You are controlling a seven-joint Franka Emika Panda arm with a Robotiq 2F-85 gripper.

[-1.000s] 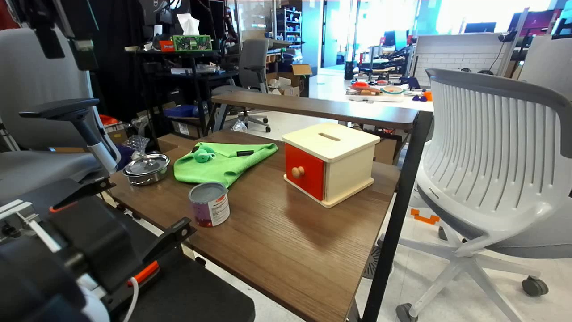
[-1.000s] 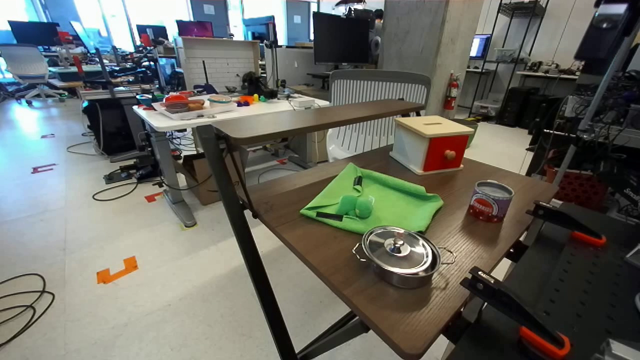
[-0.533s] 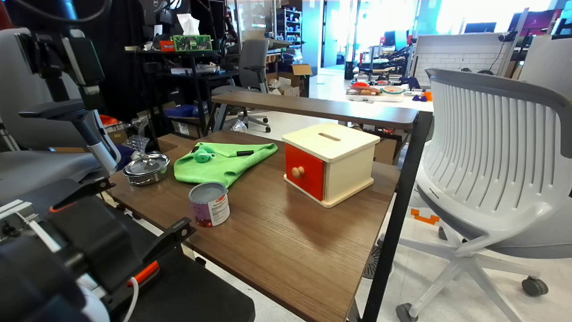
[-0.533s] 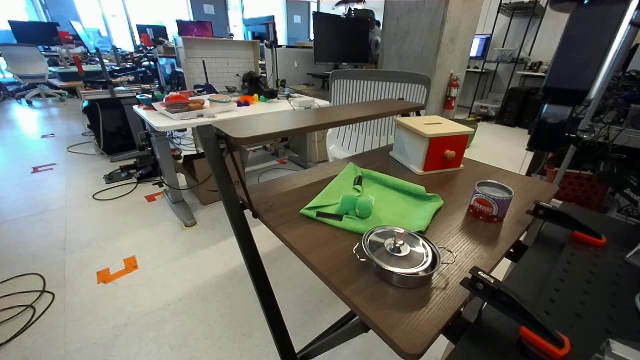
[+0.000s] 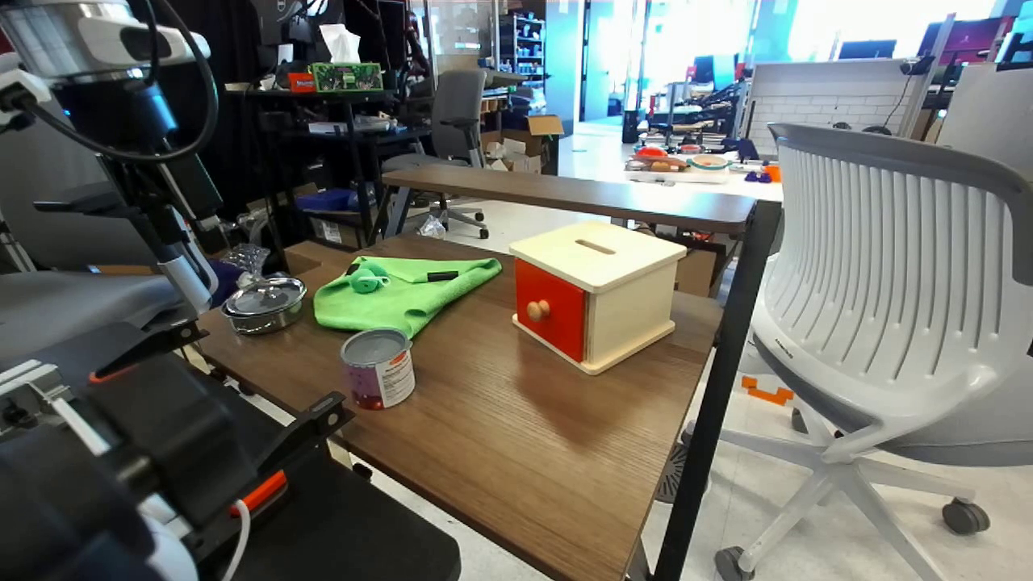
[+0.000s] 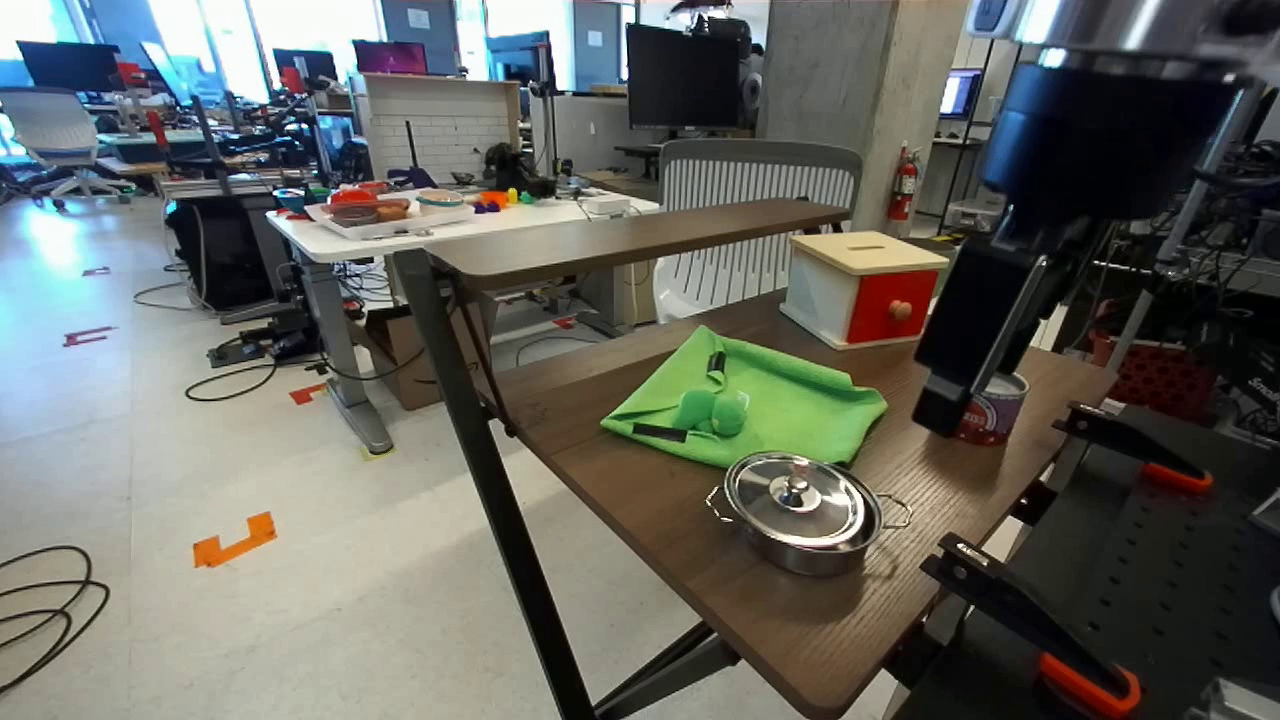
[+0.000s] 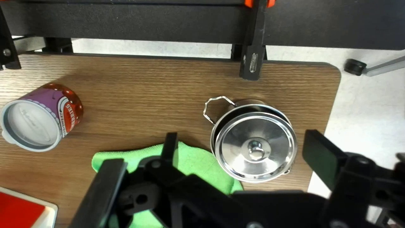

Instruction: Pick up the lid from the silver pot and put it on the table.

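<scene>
Lid is sitting off-centre on the silver pot, right of wrist-view middle; the wide-spread gripper is likely needing alignment over the knob.

Cannot see the whole can behind the gripper in an exterior view; from the wrist, see only part of the box and, probably, of the far pot handle.
</scene>
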